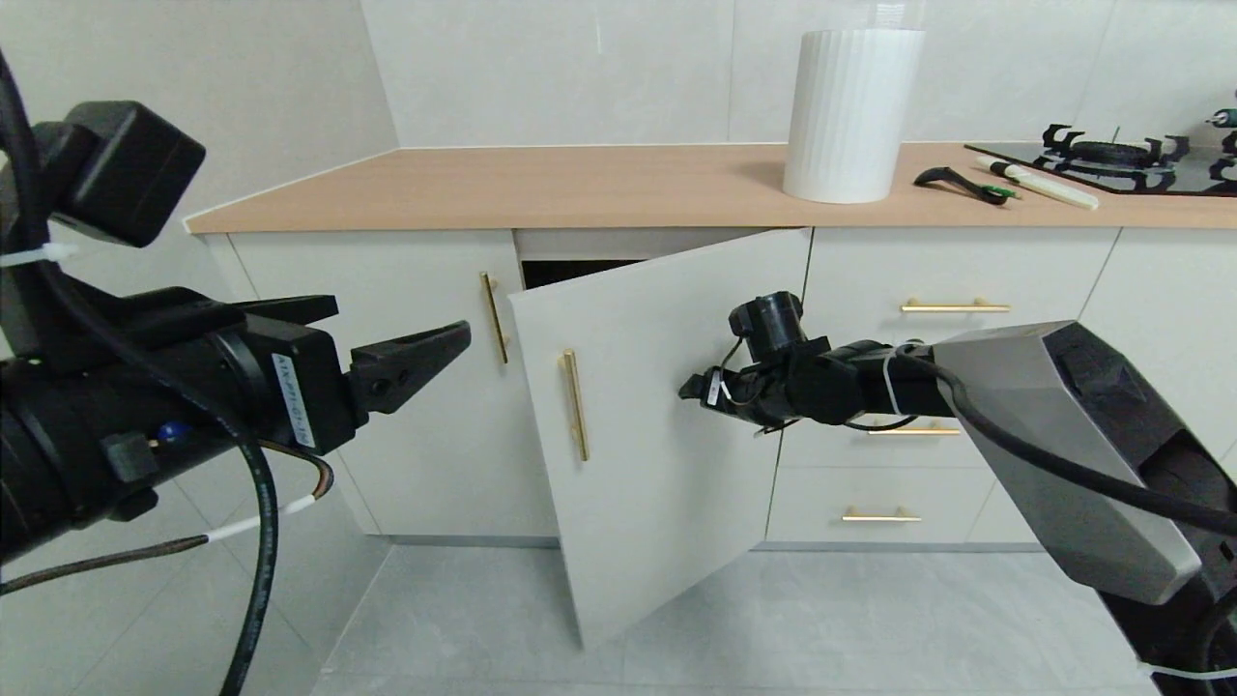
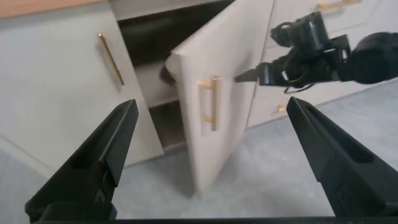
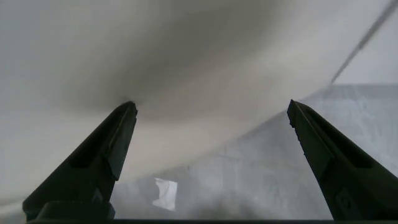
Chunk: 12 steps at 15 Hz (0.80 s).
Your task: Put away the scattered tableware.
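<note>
A black-handled utensil (image 1: pixel 960 182) and a long white utensil (image 1: pixel 1039 184) lie on the wooden countertop (image 1: pixel 541 184) at the far right. Below, a white cabinet door (image 1: pixel 667 454) with a gold handle (image 1: pixel 575 404) stands half open. My right gripper (image 1: pixel 688 389) is right up against the door's outer face, to the right of the handle, and its fingers (image 3: pixel 115 149) are open with nothing between them. My left gripper (image 1: pixel 402 319) hangs open and empty left of the cabinet, facing the door (image 2: pixel 217 137). From there the right gripper (image 2: pixel 249 74) points at the door.
A tall white ribbed container (image 1: pixel 850 116) stands on the counter near the utensils. A gas hob (image 1: pixel 1111 159) sits at the far right. Drawers with gold handles (image 1: pixel 955 307) lie right of the open cabinet, a shut door (image 1: pixel 387 387) to its left. Grey tiled floor (image 1: pixel 773 619) lies below.
</note>
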{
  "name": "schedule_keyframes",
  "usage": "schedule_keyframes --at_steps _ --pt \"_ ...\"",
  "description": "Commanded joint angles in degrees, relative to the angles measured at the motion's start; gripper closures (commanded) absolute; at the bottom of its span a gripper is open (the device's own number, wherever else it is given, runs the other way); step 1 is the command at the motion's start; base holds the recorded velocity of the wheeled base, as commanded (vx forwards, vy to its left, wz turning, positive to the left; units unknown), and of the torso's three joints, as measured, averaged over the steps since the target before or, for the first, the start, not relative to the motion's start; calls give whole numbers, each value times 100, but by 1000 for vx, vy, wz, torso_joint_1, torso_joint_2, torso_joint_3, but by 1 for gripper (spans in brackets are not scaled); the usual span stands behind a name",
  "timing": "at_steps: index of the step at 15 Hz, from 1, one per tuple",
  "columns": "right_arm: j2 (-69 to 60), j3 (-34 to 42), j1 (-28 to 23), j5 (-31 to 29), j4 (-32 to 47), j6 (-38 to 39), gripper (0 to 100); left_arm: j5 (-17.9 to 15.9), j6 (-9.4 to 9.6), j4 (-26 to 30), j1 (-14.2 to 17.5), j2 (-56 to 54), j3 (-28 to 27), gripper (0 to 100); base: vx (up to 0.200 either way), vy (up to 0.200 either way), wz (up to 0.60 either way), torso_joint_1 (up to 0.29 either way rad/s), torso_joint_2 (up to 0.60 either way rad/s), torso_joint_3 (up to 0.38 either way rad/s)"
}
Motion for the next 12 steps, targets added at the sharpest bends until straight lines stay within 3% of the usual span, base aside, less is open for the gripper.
schedule_keyframes --at_steps 1,12 --pt "-4 1 -1 -28 -137 31 0 -3 -4 1 -67 -60 1 0 0 0 0 0 0 0" --pt "435 1 -300 -854 -1763 31 0 -3 32 -8 -128 -60 27 0 0 0 0 0 0 0"
